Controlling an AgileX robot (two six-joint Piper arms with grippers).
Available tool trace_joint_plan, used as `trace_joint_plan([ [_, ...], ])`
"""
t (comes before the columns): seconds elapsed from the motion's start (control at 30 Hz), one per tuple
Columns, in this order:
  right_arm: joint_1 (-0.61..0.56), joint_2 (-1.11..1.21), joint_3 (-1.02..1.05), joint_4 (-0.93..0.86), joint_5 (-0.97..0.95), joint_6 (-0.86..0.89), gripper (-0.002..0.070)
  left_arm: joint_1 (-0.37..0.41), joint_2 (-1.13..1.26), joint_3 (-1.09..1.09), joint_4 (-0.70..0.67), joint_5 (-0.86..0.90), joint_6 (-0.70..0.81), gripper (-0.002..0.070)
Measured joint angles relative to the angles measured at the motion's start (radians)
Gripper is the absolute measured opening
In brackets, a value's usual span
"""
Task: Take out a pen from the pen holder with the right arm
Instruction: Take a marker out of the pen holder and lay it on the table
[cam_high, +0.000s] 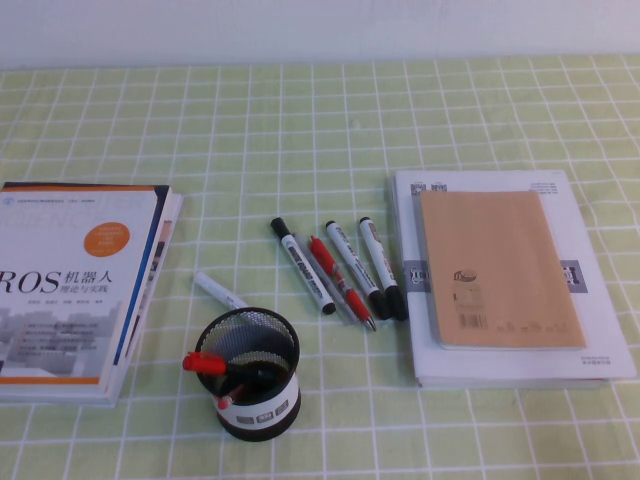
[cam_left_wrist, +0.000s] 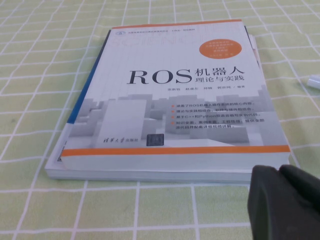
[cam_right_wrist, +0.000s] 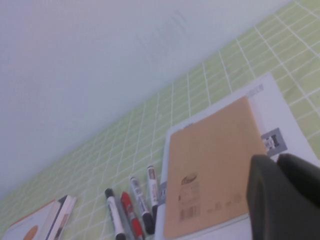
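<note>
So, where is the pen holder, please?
High view: the pen holder stands near the front, right of the ROS book; wrist views: left gripper hangs by that book, right gripper over the notebook.

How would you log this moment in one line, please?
right gripper: shut, near notebook | left gripper: shut, near ROS book | pen holder: red marker inside

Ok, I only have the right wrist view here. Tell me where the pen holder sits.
Observer: In the high view the pen holder stands near the robot-side table edge, between the ROS book and the white book.
Operator: Say what's in it.
Observer: A red-capped marker leans over its rim.
Operator: Report both grippers.
Observer: Right gripper, shut, is raised facing the tan notebook; left gripper, shut, hovers by the ROS book's corner.
</note>
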Motion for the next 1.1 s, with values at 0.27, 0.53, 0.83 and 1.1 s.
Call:
trace_joint_plan([
  [0.27,0.0,0.182,-0.226,-0.052,0.297,0.0,-0.0013,0.0,0.0,0.0,0.0,0.0,0.0,-0.0006],
  [0.53,0.0,0.563,-0.472,-0.198,0.514,-0.064,-0.0013,0.0,0.0,0.0,0.0,0.0,0.0,-0.0006],
  [0.83,0.003,0.85,-0.598,-0.158,0.472,-0.237,-0.0013,0.0,0.0,0.0,0.0,0.0,0.0,-0.0006],
  [1.1,0.298,1.042,-0.638,-0.167,0.246,-0.251,-0.0013,0.0,0.0,0.0,0.0,0.0,0.0,-0.0006],
])
